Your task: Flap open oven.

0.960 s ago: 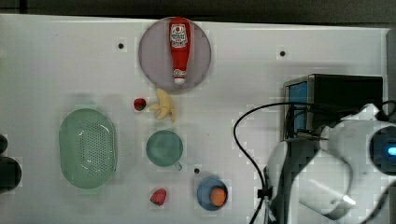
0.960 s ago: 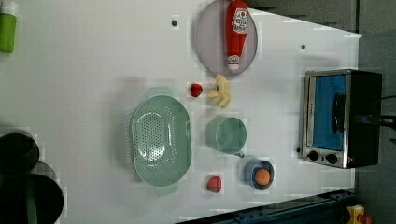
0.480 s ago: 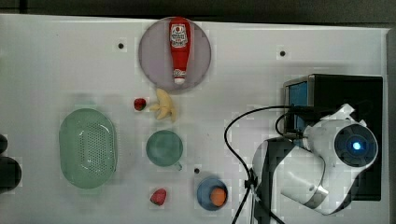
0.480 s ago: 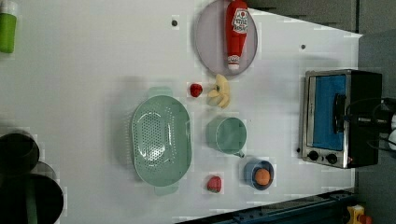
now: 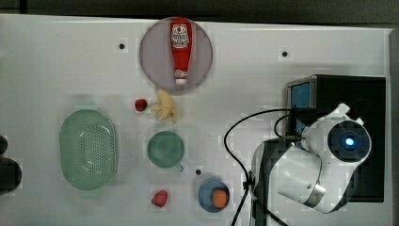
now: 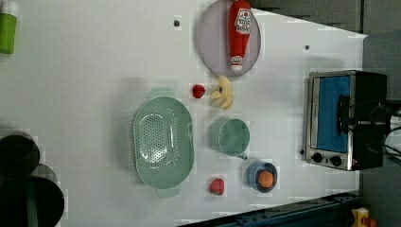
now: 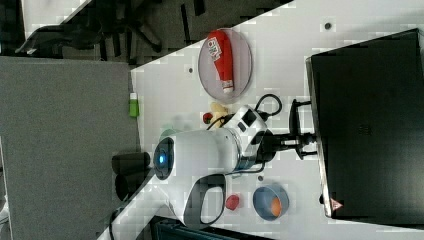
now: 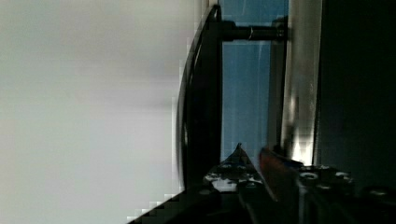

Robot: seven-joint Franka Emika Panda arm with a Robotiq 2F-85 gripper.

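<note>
The oven [image 6: 347,118] stands at the left view's right edge, its blue glass door [image 6: 333,113] flat against the silver frame. In the top view my white arm [image 5: 324,160] covers the front of the oven [image 5: 348,94]. In the right view my gripper [image 7: 300,140] reaches down to the bar handle [image 7: 295,112] at the oven's [image 7: 370,120] front. The wrist view shows the dark handle [image 8: 201,93], blue glass [image 8: 245,93] and silver frame [image 8: 301,79] close up. My fingertips [image 8: 236,158] stand a narrow gap apart beside the handle, with nothing seen between them.
On the white table [image 5: 56,66] lie a ketchup bottle on a grey plate [image 5: 155,70], a banana piece [image 5: 164,106], a green colander [image 5: 88,148], a green cup [image 5: 164,148], a blue bowl [image 5: 212,194] and two small red items. Black cable [image 5: 235,141] loops from my arm.
In the top view my arm has moved lower and still lies over the oven's front. The oven door has not moved.
</note>
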